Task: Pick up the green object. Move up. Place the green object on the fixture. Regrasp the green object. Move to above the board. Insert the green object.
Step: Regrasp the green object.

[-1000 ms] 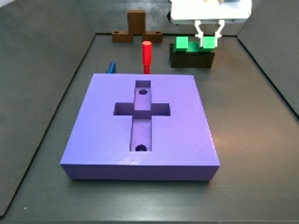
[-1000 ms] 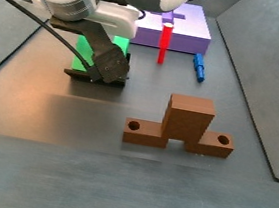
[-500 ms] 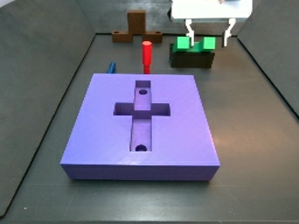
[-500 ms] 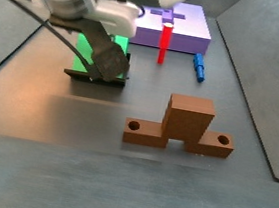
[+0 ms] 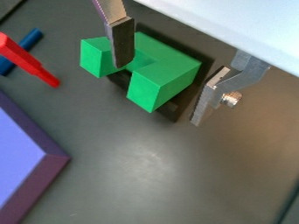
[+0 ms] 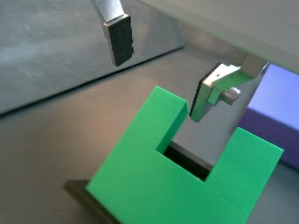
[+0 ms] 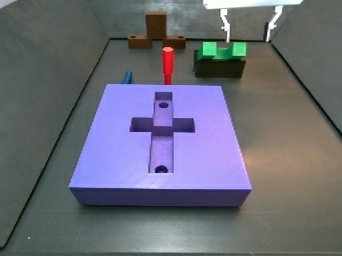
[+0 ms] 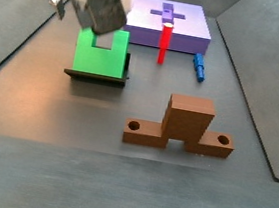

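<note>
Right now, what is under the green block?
The green object sits on the dark fixture; its edges peek out below in both side views. The fixture's top is covered by the block, so it cannot be seen. The open gripper hangs above, holding nothing.

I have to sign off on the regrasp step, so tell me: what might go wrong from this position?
The tool hangs open above the green object, which sits on the fixture.
1. One finger lines up over the block's notch, the other is off to the side; a straight descent might strike the block's top.
2. The red peg stands between fixture and board; a low carry might knock it.
</note>
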Tool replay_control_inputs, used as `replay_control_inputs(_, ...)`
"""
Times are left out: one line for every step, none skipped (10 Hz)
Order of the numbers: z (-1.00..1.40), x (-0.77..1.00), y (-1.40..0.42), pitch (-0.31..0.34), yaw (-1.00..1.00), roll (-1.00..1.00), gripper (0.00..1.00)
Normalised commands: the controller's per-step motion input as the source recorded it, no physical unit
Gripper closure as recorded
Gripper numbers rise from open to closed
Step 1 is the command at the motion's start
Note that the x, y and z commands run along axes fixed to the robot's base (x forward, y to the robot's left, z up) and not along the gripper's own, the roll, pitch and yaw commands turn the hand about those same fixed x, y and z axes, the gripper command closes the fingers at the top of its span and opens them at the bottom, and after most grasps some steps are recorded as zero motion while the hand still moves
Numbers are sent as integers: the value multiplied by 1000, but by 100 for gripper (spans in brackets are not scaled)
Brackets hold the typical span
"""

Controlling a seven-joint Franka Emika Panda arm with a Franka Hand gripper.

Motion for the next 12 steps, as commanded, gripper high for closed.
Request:
replay_control_inputs(17,0,0,-183,69,1000,0)
replay_control_inputs(0,-69,0,-103,57,1000,0)
replay_control_inputs(0,-126,0,-40,49,1000,0)
replay_control_inputs(0,-131,0,-26,49,1000,0)
replay_control_inputs(0,-129,0,-3,60,1000,0)
replay_control_inputs(0,-97,0,0,106,1000,0)
replay_control_inputs(0,-63,0,6,149,1000,0)
replay_control_inputs(0,-14,0,20,183,1000,0)
replay_control_inputs(0,0,0,37,209,1000,0)
replay_control_inputs(0,0,0,91,266,1000,0)
replay_control_inputs(0,0,-3,103,300,1000,0)
replay_control_inputs(0,0,-11,91,329,1000,0)
